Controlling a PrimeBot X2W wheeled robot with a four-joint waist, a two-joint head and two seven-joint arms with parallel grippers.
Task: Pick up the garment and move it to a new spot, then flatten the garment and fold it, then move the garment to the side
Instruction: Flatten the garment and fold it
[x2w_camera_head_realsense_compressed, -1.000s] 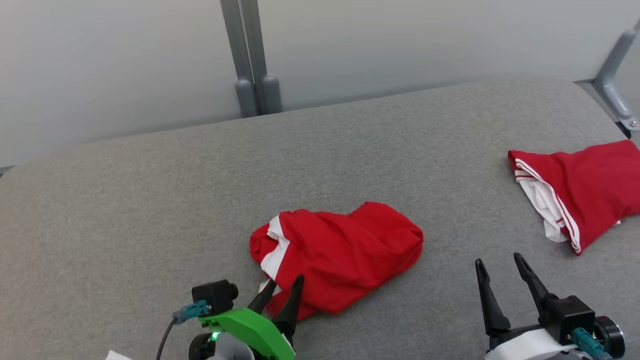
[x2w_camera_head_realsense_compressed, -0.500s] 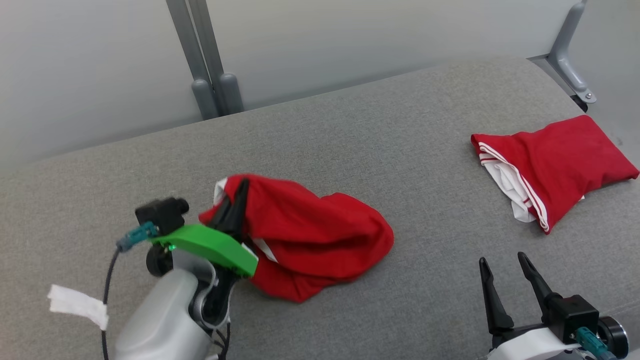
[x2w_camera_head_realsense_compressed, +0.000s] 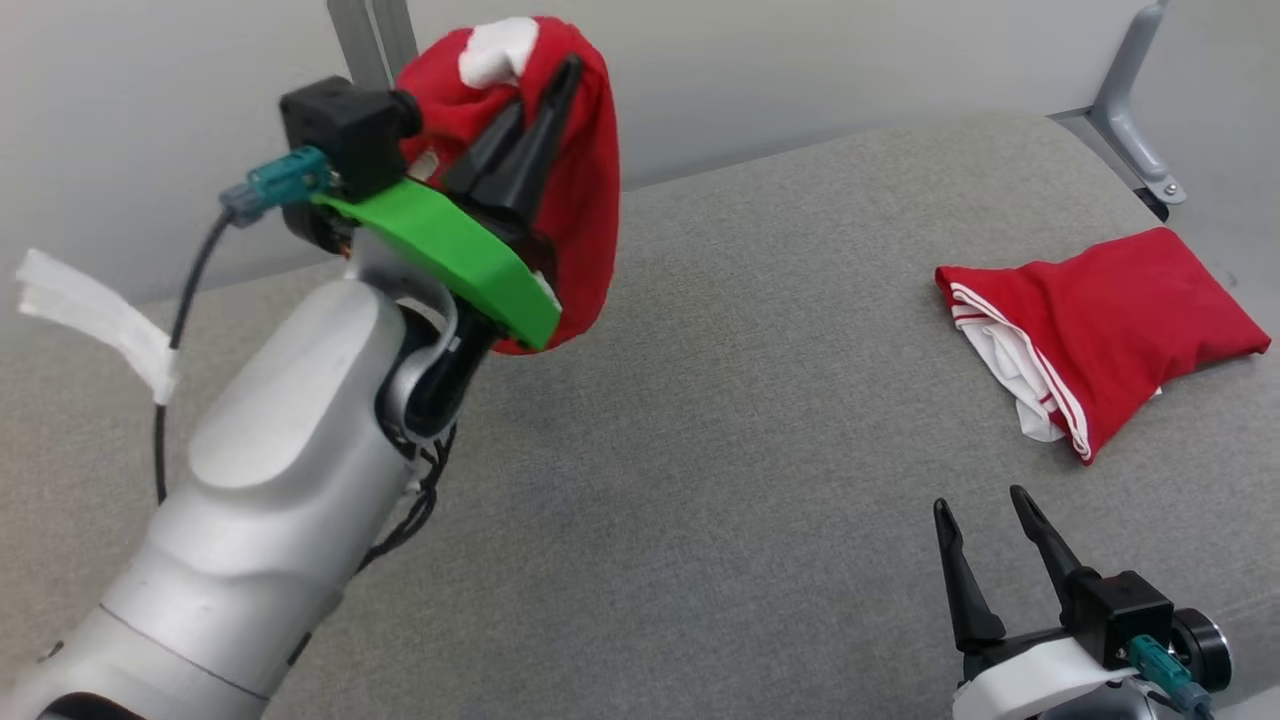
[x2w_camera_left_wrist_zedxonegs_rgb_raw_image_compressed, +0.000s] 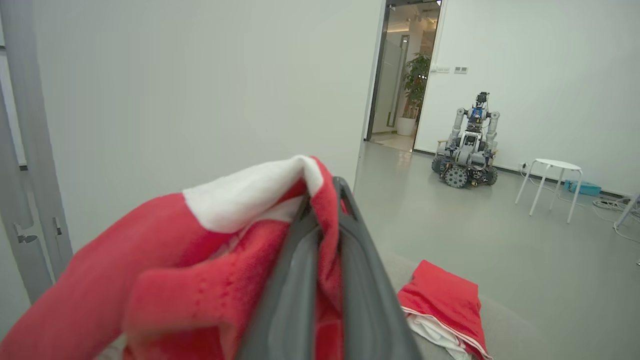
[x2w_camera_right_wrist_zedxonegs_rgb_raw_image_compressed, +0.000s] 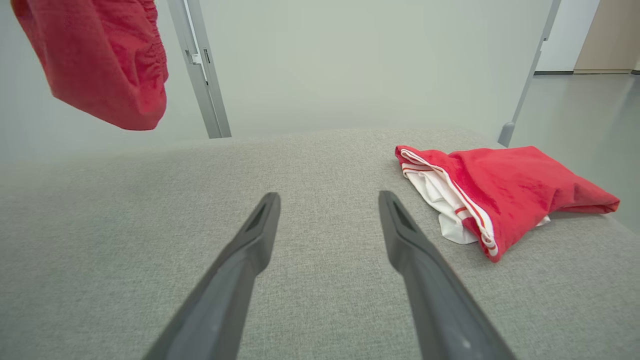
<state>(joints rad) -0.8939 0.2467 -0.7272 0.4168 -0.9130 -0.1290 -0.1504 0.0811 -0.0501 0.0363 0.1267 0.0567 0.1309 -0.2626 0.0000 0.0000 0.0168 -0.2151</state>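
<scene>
A red garment (x2w_camera_head_realsense_compressed: 580, 190) with white trim hangs in the air above the grey table (x2w_camera_head_realsense_compressed: 740, 420), bunched around my left gripper (x2w_camera_head_realsense_compressed: 545, 95), which is shut on it. In the left wrist view the red cloth (x2w_camera_left_wrist_zedxonegs_rgb_raw_image_compressed: 200, 260) is pinched between the two dark fingers (x2w_camera_left_wrist_zedxonegs_rgb_raw_image_compressed: 360, 280). From the right wrist view the hanging garment (x2w_camera_right_wrist_zedxonegs_rgb_raw_image_compressed: 105, 60) shows at the upper left, clear of the table. My right gripper (x2w_camera_head_realsense_compressed: 980, 515) stands open low at the table's front right, nothing between its fingers (x2w_camera_right_wrist_zedxonegs_rgb_raw_image_compressed: 235, 270).
A second red garment (x2w_camera_head_realsense_compressed: 1100, 330) with white stripes lies folded at the table's right side, also in the right wrist view (x2w_camera_right_wrist_zedxonegs_rgb_raw_image_compressed: 500, 195). Grey posts (x2w_camera_head_realsense_compressed: 365, 35) stand behind the table. Another robot (x2w_camera_left_wrist_zedxonegs_rgb_raw_image_compressed: 467, 150) and a white stool (x2w_camera_left_wrist_zedxonegs_rgb_raw_image_compressed: 550, 185) stand far off on the floor.
My left gripper has shut on the red garment and lifted it off the table, up and to the left. The head camera has shifted. The right gripper stays open.
</scene>
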